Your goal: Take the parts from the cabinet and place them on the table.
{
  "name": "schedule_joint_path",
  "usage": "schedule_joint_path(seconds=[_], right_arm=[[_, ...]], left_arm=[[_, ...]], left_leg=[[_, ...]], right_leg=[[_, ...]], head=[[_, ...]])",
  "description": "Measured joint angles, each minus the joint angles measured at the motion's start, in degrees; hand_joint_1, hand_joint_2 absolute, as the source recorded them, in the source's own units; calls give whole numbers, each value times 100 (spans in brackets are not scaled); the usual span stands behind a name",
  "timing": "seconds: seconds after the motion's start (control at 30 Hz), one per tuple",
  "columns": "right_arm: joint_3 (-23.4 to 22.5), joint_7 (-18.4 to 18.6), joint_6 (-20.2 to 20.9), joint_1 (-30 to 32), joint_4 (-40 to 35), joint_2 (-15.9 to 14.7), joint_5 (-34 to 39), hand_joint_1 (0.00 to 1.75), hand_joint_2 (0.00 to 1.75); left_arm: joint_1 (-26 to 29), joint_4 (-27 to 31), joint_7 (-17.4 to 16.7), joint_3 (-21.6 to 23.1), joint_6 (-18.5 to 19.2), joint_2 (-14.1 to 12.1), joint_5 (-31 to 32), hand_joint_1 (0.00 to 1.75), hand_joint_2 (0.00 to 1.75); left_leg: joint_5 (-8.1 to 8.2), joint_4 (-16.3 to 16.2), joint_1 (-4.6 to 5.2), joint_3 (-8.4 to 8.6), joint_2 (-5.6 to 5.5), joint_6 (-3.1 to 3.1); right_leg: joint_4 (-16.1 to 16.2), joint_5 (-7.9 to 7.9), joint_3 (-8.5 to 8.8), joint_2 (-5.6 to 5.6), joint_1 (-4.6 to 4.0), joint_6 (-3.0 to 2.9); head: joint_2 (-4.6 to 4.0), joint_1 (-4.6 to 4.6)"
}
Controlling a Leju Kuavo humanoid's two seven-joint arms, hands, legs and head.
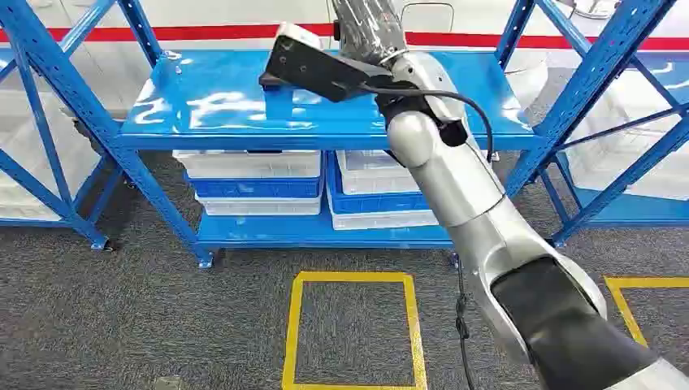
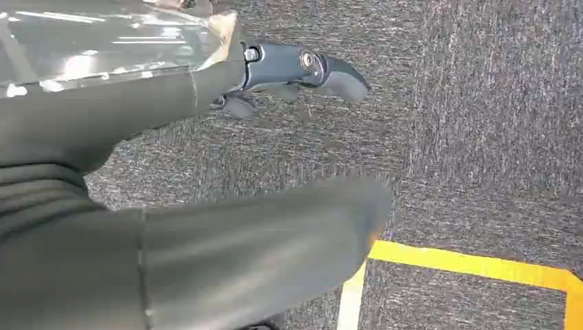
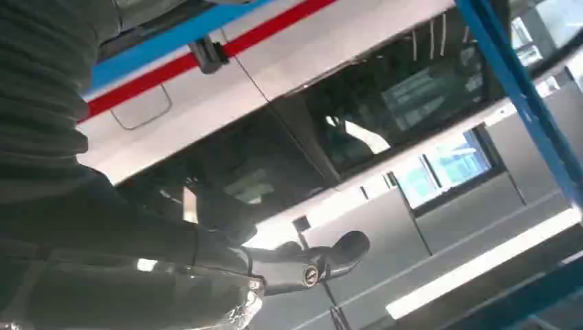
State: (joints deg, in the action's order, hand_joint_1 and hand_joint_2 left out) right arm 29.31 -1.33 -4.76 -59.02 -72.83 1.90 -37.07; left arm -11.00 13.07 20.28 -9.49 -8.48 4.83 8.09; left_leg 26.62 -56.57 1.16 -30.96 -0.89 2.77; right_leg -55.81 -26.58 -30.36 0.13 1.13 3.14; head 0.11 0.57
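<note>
Grey carpet (image 1: 122,309) with yellow tape squares (image 1: 353,329) lies before a blue rack (image 1: 244,106). White-and-blue bins (image 1: 256,183) sit on its lower shelf. The right hand (image 3: 206,261) is raised over the top shelf, holding nothing. The left hand (image 2: 206,172) hangs above the floor, seemingly empty.

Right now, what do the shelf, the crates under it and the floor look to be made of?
Shelf: likely painted metal; glossy blue, mirror-like glare, perforated uprights.
Crates: probably plastic; white and blue, moulded stacked rims.
Floor: grey carpet, by its speckled fuzzy weave; the yellow lines look like tape.
</note>
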Motion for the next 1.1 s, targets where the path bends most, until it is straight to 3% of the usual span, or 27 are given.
schedule_joint_path(seconds=[0.3,0.73,0.77,0.8,0.9,0.93,0.97,1.03,1.07,1.1], right_arm=[[-83,-168,-286,812,74,-275,-485,0,175],[-606,-234,-365,871,278,-535,-454,0,175],[-643,-260,-365,872,278,-555,-424,0,175],[-673,-301,-358,868,280,-566,-376,0,175],[-772,-369,-341,836,286,-603,-319,0,175],[-804,-404,-328,830,286,-625,-297,0,175],[-822,-431,-323,811,289,-645,-273,0,175],[-835,-466,-313,811,310,-667,-269,0,175],[-839,-468,-310,818,326,-684,-269,0,175],[-852,-468,-306,835,347,-699,-269,0,175]], left_arm=[[26,-2,-59,-39,-52,-11,35,0,0],[101,-2,-96,-153,-55,-48,79,0,0],[102,-2,-107,-155,-55,-50,81,0,0],[103,-2,-114,-160,-55,-72,83,0,0],[107,-2,-127,-166,-52,-87,87,0,0],[112,-2,-127,-166,-52,-85,87,0,0],[108,-2,-127,-166,-52,-74,90,0,0],[119,-2,-127,-181,-50,-94,90,0,0],[128,-2,-127,-194,-48,-94,90,0,0],[142,-2,-127,-201,-42,-90,90,0,0]], left_leg=[[0,0,-1,0,0,0],[0,-1,0,-1,0,0],[12,-27,13,-7,-2,10],[22,-50,23,-22,-6,27],[3,-2,-4,-21,1,54],[-44,80,-64,40,21,92],[-54,97,-53,46,30,114],[-54,96,-60,35,43,123],[-49,91,-52,30,42,122],[-43,91,-49,34,41,118]], right_leg=[[-1,0,-1,0,-1,0],[0,0,-2,0,0,0],[21,11,2,0,12,14],[26,24,-10,-1,87,40],[43,33,-4,0,53,60],[-54,-32,-68,-3,37,54],[-328,-153,-206,-7,30,8],[-1339,-503,-760,-6,15,-66],[-1806,-616,-1029,-6,15,-68],[-2031,-618,-1193,-6,15,-46]], head=[[0,2],[0,2],[0,2],[0,-2],[0,2],[0,7],[0,0],[0,11],[0,11],[0,7]])
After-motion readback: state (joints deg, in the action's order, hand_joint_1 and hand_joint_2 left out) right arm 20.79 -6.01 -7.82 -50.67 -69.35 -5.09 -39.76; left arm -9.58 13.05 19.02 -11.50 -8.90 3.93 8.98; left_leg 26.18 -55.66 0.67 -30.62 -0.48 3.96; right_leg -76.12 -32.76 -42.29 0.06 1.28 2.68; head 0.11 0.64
